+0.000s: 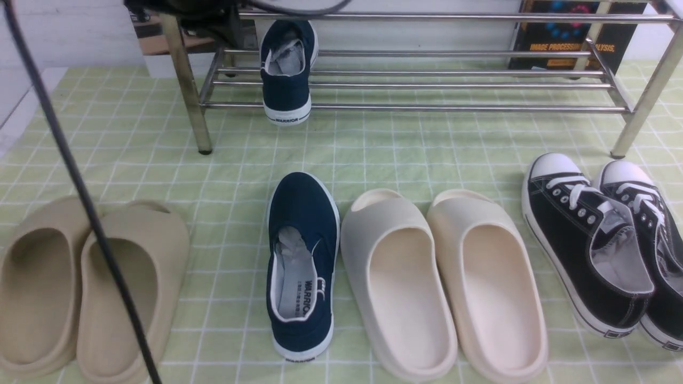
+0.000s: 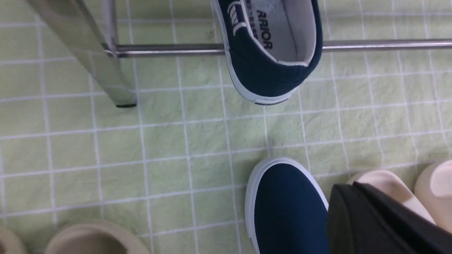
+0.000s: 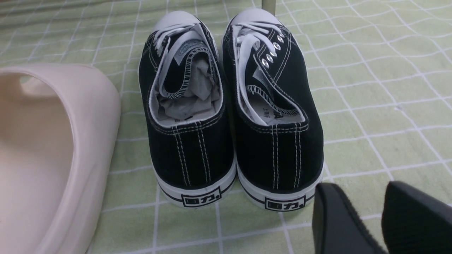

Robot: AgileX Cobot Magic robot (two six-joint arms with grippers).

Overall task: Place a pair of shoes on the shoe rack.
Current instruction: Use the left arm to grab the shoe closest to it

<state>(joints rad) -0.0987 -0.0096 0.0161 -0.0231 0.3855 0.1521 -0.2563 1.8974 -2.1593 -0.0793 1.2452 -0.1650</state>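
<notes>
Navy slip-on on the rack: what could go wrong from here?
The navy canvas slip-on on the steel-tube shoe rack overhangs the front bar at its heel; a bump might tip it off.
The second navy slip-on lies close beside a cream foam slide; grasping may shove that slide.

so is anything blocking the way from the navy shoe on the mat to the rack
Nothing visible. Only bare green mat lies between the navy shoe and the rack in front of its toe. The cream slides sit beside it, not ahead.
</notes>
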